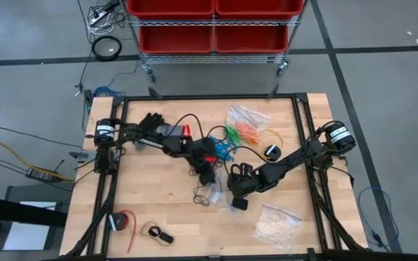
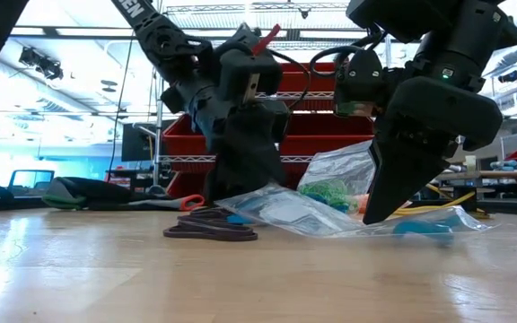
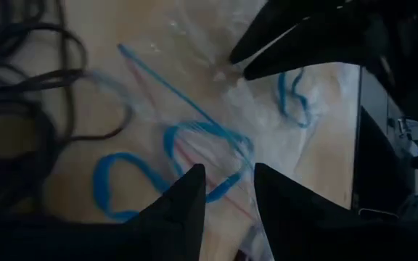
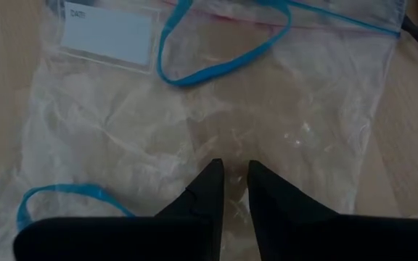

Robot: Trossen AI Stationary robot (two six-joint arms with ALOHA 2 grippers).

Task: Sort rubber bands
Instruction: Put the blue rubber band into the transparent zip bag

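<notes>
Even overhead light is falling on the wooden table (image 1: 165,188) in the high view, leaving only soft, short shadows under the arms. In the low view, bright ceiling lights and windows are glaring behind the dark arms, turning them nearly into silhouettes, and the near tabletop is blurring and reflecting pale sheen. In the left wrist view, the black rubber bands (image 3: 20,94) are smearing out of focus. In the right wrist view, the clear bag (image 4: 216,116) is catching small white glints on its wrinkles, and the fingertips are looking soft-edged.

bands (image 4: 220,54) in bag (image 4: 325,109) | left hand (image 3: 227,192) at bag mouth
</notes>
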